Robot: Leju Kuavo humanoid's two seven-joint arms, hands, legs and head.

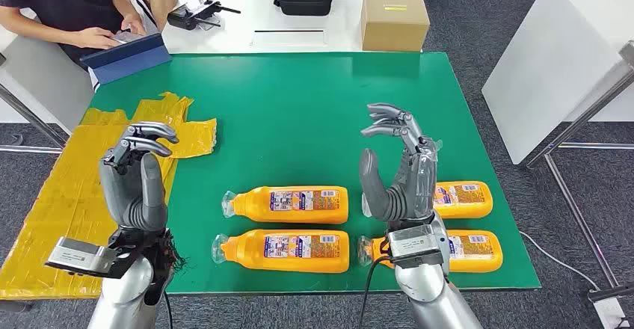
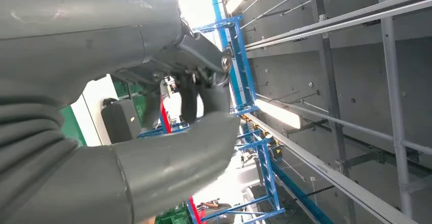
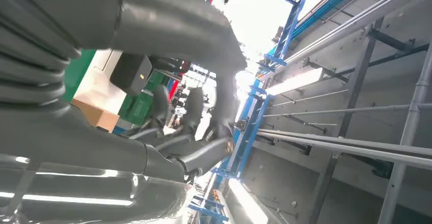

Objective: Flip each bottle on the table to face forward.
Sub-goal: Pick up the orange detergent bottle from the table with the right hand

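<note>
right robot hand (image 1: 400,172) raised, empty, above orange bottles (image 1: 288,205)

The head view looks down on the green table (image 1: 299,97); both wrist views face the ceiling.

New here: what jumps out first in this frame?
Four orange bottles lie on their sides in two rows near the front edge of the green table. Both hands are raised above it holding nothing, fingers curled at the tips: the left hand over the table's left edge, the right hand partly hiding the right pair. Crumpled yellow sheeting lies at the left.
</note>
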